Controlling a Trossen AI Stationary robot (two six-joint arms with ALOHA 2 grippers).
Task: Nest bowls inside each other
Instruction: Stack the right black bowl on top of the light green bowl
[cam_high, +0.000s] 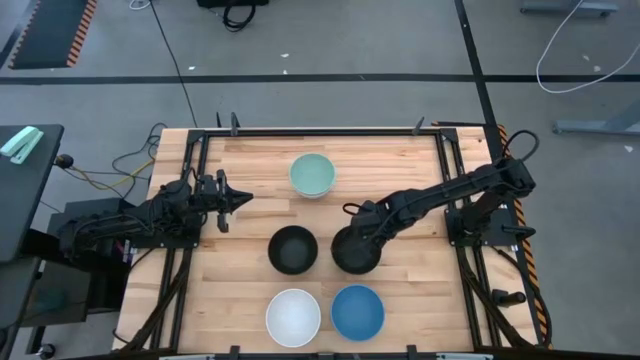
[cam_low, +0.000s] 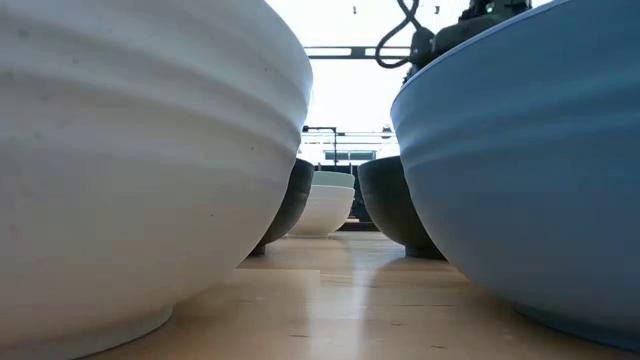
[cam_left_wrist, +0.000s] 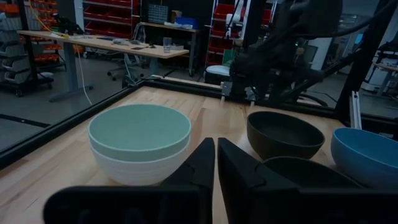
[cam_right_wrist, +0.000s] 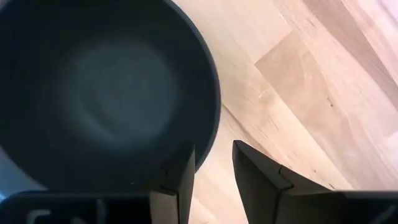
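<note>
A light wooden table made of joined planks sits inside a black metal frame. Around it is a grey floor, where a black cable and a white cable trail loosely. A mat with orange and black striped edges lies at the far left corner. In the room beyond the table stands a long workbench with a clear glass on it, and red storage shelving lines the wall behind.

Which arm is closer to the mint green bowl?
Left. The left gripper sits a short way to the left of the mint green bowl, while the right gripper is farther off, over a black bowl.
</note>
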